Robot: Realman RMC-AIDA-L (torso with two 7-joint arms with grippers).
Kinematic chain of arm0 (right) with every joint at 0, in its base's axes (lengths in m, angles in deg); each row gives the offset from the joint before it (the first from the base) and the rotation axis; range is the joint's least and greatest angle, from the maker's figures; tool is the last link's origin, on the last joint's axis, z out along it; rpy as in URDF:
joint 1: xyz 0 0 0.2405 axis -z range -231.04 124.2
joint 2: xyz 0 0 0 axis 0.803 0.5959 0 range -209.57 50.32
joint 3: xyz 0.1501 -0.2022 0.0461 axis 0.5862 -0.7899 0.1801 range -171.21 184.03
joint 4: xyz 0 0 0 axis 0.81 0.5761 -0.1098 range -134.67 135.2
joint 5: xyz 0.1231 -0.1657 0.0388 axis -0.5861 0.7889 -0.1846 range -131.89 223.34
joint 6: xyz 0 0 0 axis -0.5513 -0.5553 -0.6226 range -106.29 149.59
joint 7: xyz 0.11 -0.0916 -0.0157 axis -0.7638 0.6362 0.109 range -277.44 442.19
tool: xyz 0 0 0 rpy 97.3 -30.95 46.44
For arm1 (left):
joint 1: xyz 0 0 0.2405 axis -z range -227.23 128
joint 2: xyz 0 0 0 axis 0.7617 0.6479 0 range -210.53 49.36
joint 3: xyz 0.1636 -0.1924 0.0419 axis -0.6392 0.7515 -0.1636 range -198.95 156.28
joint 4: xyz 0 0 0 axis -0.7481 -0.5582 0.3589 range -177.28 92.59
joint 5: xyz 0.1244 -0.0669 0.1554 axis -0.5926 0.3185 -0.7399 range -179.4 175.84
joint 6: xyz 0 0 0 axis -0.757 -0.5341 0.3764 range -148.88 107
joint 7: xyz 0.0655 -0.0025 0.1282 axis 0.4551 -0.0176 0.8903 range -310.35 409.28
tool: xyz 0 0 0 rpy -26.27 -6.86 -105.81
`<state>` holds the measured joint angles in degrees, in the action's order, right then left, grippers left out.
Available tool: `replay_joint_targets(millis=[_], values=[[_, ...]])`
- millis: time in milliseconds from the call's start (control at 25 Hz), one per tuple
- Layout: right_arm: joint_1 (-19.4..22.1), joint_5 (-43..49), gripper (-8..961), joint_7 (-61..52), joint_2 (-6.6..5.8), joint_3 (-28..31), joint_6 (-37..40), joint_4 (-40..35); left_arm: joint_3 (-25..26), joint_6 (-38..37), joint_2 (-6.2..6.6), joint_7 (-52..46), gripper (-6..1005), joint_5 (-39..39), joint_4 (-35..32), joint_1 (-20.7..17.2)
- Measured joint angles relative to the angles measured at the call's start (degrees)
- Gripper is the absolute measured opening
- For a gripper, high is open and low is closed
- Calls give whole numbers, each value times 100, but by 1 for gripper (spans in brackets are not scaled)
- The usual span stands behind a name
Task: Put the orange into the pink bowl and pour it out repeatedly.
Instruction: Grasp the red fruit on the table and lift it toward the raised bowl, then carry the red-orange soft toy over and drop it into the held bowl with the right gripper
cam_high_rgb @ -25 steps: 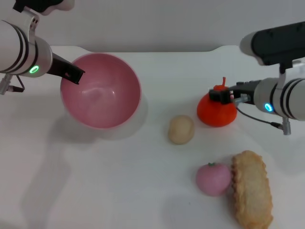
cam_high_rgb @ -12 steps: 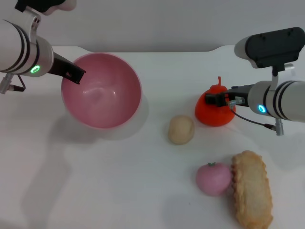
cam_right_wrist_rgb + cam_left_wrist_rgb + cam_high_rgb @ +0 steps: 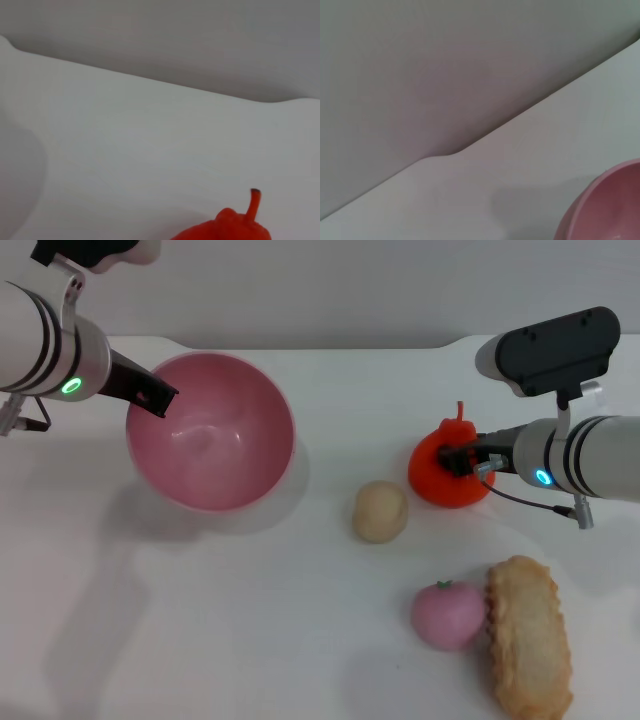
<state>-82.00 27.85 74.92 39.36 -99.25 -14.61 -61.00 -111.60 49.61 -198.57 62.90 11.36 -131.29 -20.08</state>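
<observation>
- The white table (image 3: pixel 250 640) carries everything.
- The pink bowl (image 3: pixel 210 430) sits at the table's left, tilted; the left end effector (image 3: pixel 155 397) grips its far-left rim, closed on it.
- A long tan pastry (image 3: pixel 528 635) lies at the right front, touching a pink peach-like fruit (image 3: pixel 447 614).
- The orange (image 3: pixel 447 468) stands upright right of centre, stem up, well apart from the bowl; the wrist view shows only its top (image 3: pixel 235 225).
- The right end effector (image 3: pixel 468 459) reaches in from the right, closing on the orange's right side at mid-height.
- A beige ball (image 3: pixel 380 510) lies just left-front of the orange.
</observation>
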Motion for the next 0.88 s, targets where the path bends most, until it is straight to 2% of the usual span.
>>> replay_joint_targets(millis=[200, 400, 680, 880], values=[[53, -9, 345, 102, 4, 3, 47, -118, 14, -14, 2, 1, 44, 3, 11, 7], [275, 34, 282, 121, -12, 7, -17, -642, 20, -15, 4, 1, 44, 5, 84, 9], [789, 432, 197, 350, 11, 104, -893, -2527, -15, -85, -8, 1, 44, 28, 159, 26], [841, 538, 155, 393, 26, -155, -1266, -3436, -49, -165, -19, -9, 44, 285, 259, 142]])
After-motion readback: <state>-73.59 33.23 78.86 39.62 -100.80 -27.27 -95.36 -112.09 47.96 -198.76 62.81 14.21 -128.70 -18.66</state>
